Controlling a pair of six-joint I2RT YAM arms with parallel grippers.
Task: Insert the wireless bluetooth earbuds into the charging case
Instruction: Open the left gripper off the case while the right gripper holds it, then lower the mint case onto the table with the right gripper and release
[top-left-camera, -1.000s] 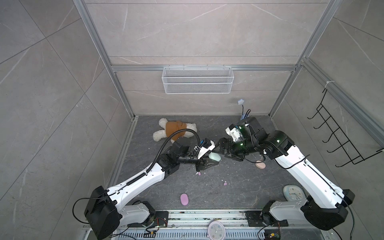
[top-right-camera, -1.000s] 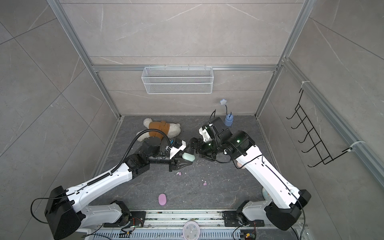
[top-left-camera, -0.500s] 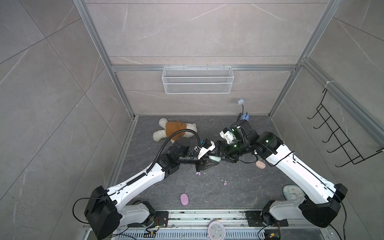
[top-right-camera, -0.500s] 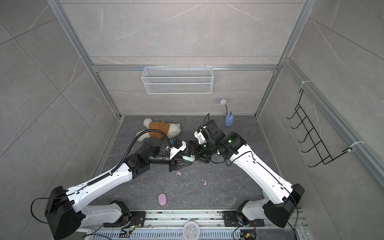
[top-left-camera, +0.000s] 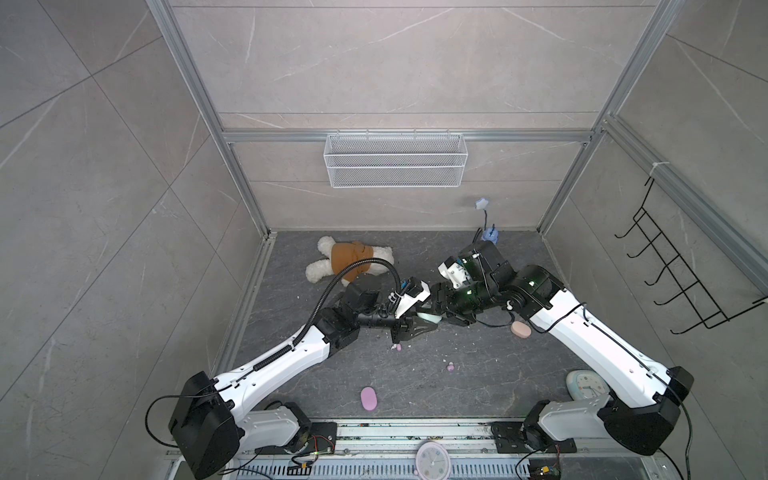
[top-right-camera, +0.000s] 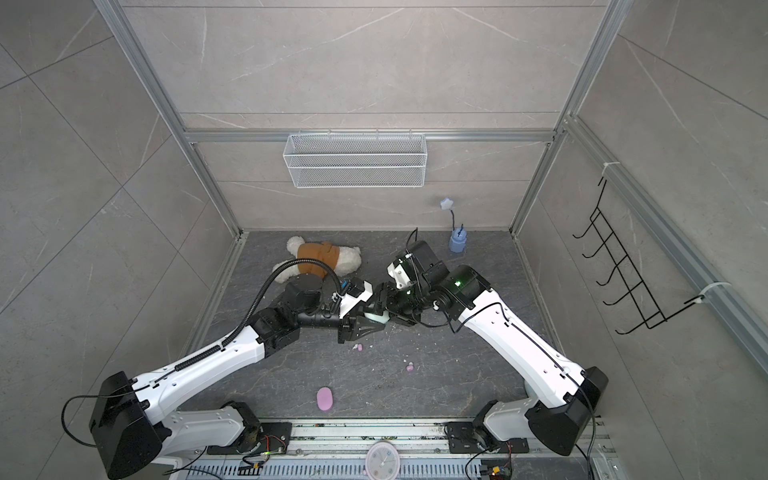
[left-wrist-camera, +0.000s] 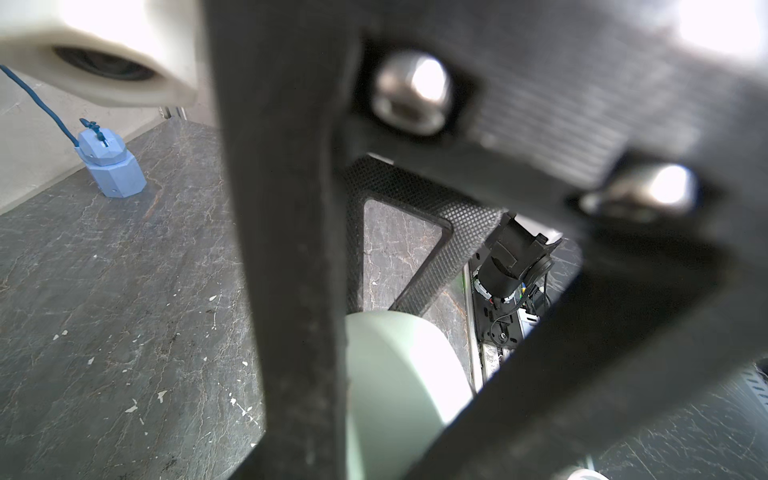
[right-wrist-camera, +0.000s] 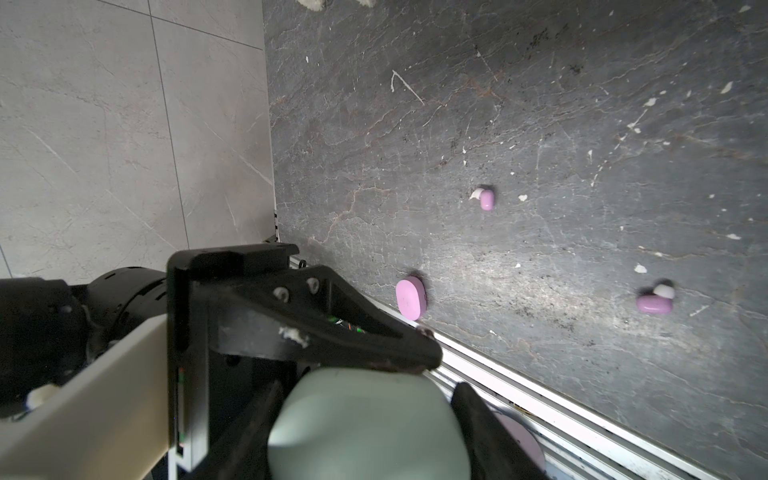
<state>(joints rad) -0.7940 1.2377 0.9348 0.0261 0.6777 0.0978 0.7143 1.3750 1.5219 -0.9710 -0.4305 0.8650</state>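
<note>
1. The left hand (top-left-camera: 426, 321) is pinching a mint-green oval plastic charging case (top-right-camera: 376, 318) between its black fingers. It is holding the case above the middle of the dark grey stone-patterned bench (top-left-camera: 478, 374).
2. The right hand (top-left-camera: 445, 309) is facing the left hand from the opposite side and sitting right at the case. One of its textured black fingers (left-wrist-camera: 457, 216) is showing just behind the case in the left wrist view. This hand is already pressing on the case.
3. A tiny lilac plastic earbud (top-left-camera: 398, 347) with a white tip is lying on the bench just in front of the left hand, outside any case.
4. A second lilac earbud (top-left-camera: 450, 367) is lying farther towards the front rail, apart from the first and also loose on the bench.
5. A lilac-pink oval case (top-left-camera: 368, 398) is lying flat near the front rail, well apart from both hands.
6. A peach oval case (top-left-camera: 520, 329) is lying on the bench just beside the right arm.
7. A white plush bear in a brown top (top-left-camera: 349, 259) is lying at the back left of the bench.
8. A small blue faceted vase (left-wrist-camera: 110, 166) is standing at the back right.
</note>
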